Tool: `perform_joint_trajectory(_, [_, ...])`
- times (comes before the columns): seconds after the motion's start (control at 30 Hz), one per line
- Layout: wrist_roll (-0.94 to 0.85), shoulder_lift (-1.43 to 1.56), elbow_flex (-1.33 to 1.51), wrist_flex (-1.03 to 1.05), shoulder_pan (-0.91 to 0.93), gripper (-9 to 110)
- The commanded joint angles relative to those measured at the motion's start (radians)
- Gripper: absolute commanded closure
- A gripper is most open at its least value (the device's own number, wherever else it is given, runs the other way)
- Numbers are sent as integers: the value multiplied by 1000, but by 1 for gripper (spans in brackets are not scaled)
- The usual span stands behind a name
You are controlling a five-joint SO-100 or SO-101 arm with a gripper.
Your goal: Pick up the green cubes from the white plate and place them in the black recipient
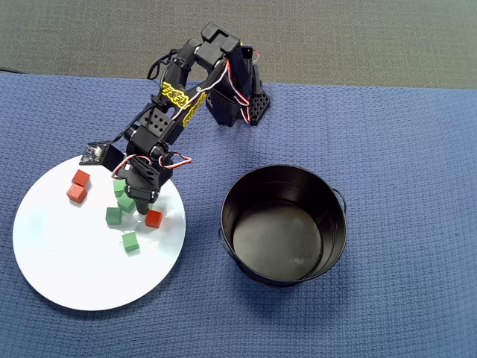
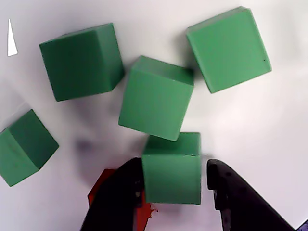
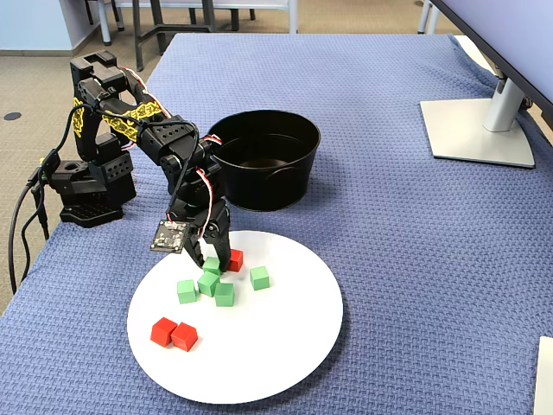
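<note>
Several small green cubes (image 2: 155,97) lie clustered on the white plate (image 1: 74,276), which sits at the left in the overhead view. My gripper (image 2: 175,166) is down on the plate, closing, and straddles one green cube (image 2: 172,168). The left finger touches that cube's side, while a thin gap shows at the right finger. In the fixed view the gripper (image 3: 213,252) stands over the far end of the cluster (image 3: 208,283). The black recipient (image 1: 283,224) stands to the right of the plate and has nothing in it.
A red cube (image 1: 153,218) lies right beside the left finger, partly hidden behind it. Two more red cubes (image 1: 78,186) sit at the plate's far left. In the fixed view the arm's base (image 3: 86,190) is at the left and a monitor stand (image 3: 479,130) at the far right.
</note>
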Motion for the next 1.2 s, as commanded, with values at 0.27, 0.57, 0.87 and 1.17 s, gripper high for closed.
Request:
perform_joint_trajectory(0.27, [11,57,-43,-9,-3,101])
perform_joint_trajectory(0.57, [46,238,-272,344,57,101])
perform_joint_trajectory(0.87, [103,466,-362,535,-37,101])
perform_joint_trajectory(1.17, [331,644,-397,617,-354,101])
